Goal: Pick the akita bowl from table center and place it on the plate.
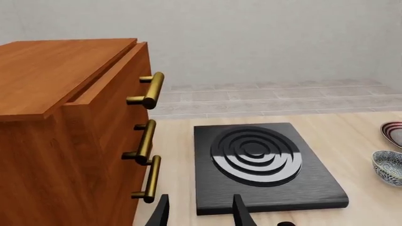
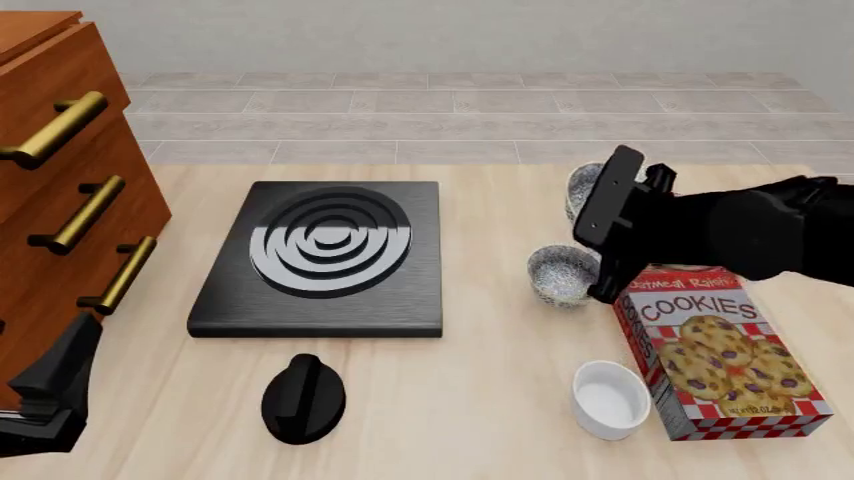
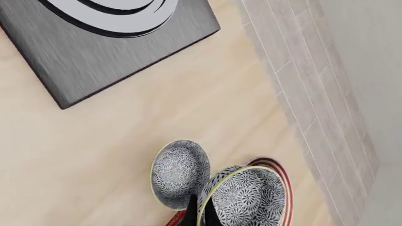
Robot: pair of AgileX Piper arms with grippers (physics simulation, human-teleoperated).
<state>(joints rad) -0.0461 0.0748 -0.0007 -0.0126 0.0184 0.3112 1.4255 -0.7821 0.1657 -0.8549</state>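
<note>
My right gripper is shut on the rim of one akita bowl, dark-patterned with a thin greenish rim. In the front view this bowl peeks out behind the gripper. It hangs over the red-striped plate; whether it touches the plate I cannot tell. The arm hides the plate in the front view, and only the plate's edge shows in the left wrist view. A second akita bowl stands on the table beside it. My left gripper is open and empty, low at the near left.
A black stove plate lies at centre left with a black knob in front of it. A wooden drawer cabinet with brass handles fills the left. A cookie box and a plain white bowl sit near right.
</note>
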